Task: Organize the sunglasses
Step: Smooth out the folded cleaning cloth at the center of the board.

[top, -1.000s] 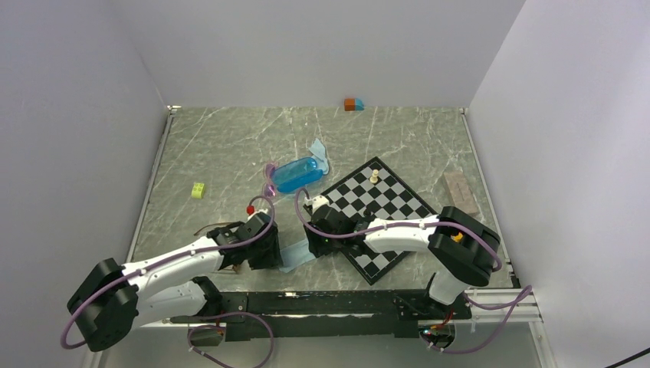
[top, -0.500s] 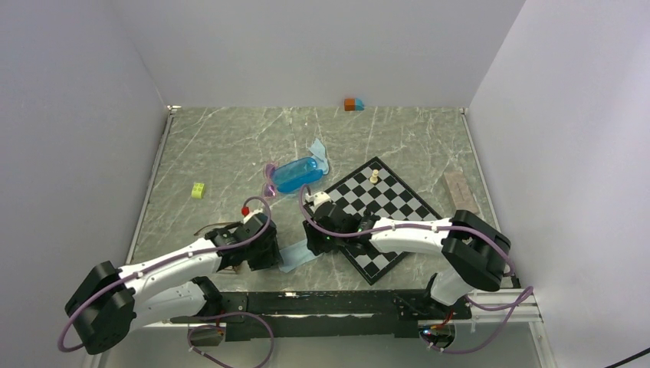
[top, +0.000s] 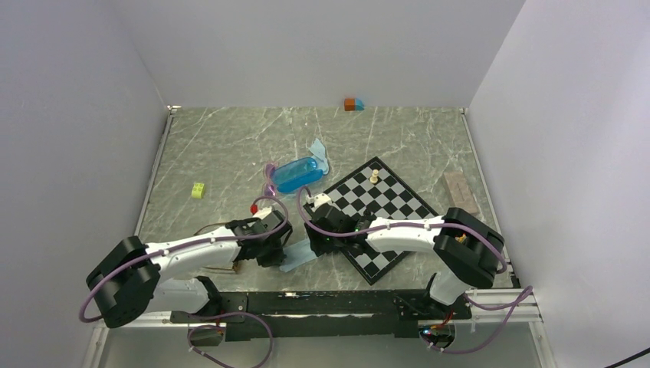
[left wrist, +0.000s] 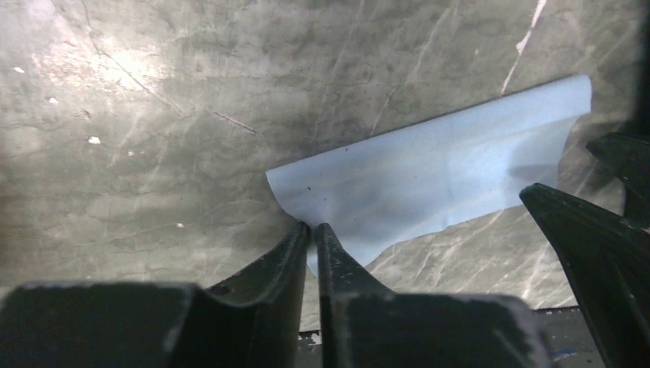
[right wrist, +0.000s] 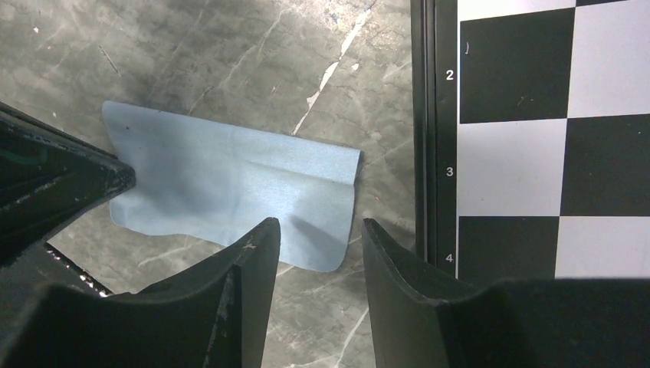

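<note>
The small purple sunglasses (top: 270, 181) lie against the left end of a blue case (top: 297, 174). The brown sunglasses (top: 208, 228) show only as thin frame lines beside my left arm, mostly hidden by it. A light-blue cloth (top: 297, 257) lies flat between my grippers. My left gripper (top: 273, 250) is shut on the cloth's (left wrist: 429, 176) left corner, in the left wrist view (left wrist: 313, 227). My right gripper (top: 319, 244) is open, its jaws (right wrist: 318, 226) straddling the cloth's (right wrist: 230, 180) near right edge.
A chessboard (top: 406, 215) lies right of the cloth, its edge (right wrist: 429, 115) close to my right fingers; a pale chess piece (top: 374, 176) stands on it. A second cloth (top: 319, 149) sits behind the case. There is a green brick (top: 198, 190), far blocks (top: 353, 104) and a pinkish block (top: 461, 192).
My left gripper has stayed at the cloth's left corner and is shut on it. My right gripper has stayed at the cloth's right side.
</note>
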You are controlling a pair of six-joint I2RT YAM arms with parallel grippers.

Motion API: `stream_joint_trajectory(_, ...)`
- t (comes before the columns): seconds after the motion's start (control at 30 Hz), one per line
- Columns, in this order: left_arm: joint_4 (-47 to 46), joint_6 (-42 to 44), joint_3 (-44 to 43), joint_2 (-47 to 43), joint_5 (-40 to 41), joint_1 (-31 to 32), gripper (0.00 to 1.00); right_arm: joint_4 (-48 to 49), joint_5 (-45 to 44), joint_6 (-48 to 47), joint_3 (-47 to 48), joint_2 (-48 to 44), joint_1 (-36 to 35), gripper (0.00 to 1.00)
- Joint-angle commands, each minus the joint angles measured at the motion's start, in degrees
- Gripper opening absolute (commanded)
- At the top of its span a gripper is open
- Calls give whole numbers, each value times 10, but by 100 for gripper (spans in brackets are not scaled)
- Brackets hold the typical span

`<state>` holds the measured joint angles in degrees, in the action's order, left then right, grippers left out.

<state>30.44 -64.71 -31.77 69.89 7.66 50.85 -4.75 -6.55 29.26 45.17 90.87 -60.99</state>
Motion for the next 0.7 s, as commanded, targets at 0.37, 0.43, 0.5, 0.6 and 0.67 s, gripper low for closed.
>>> stream_joint_trajectory(0.37,60,-47,11,3,39,4,0,-11,-6,12,41,44,1,40)
stream_joint_trajectory(0.43,57,-50,13,3,39,4,0,-16,-5,16,42,50,1,38)
stream_joint_trajectory(0.5,55,-55,16,2,39,4,0,-21,-8,16,42,51,1,33)
stream_joint_trajectory(0.6,46,-58,19,0,36,4,0,-24,1,13,40,42,-1,25)
stream_joint_trajectory(0.67,40,-61,21,-3,35,4,0,-29,7,12,41,39,-3,23)
